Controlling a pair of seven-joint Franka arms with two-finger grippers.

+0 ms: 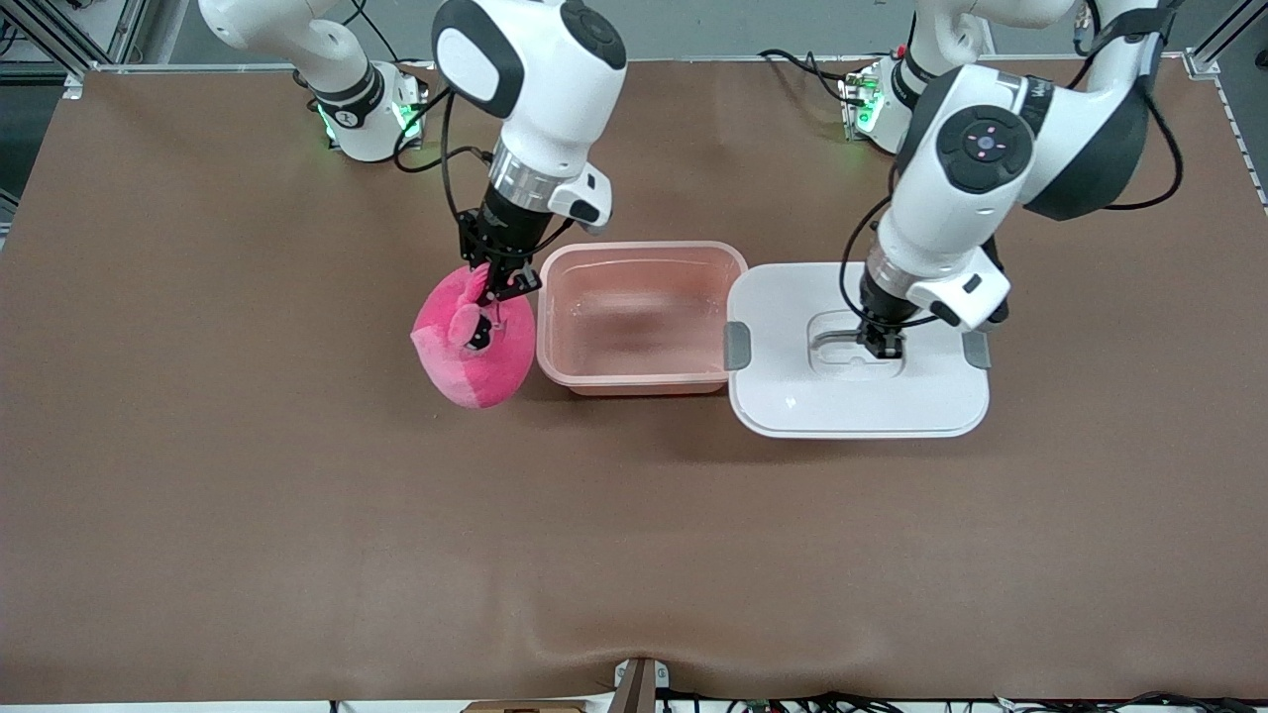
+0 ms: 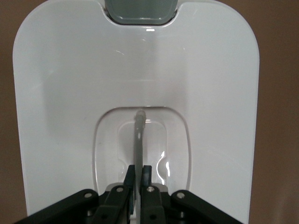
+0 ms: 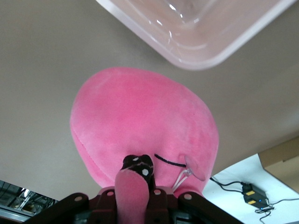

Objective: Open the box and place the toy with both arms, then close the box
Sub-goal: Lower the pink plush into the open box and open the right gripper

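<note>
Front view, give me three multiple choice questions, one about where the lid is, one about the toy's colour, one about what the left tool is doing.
1. Where is the lid?
A. on the box
B. held above the table beside the box, toward the left arm's end
C. inside the box

2. What colour is the toy?
A. pink
B. green
C. white

3. What is the left tool doing?
A. open above the toy
B. shut on the lid's handle
C. resting in the box

Answers: 1 B, the white lid hangs in the air next to the open, empty box. 2 A, the plush is bright pink, gripped by the right tool. 3 B, its fingers pinch the thin handle in the lid's recess.
</note>
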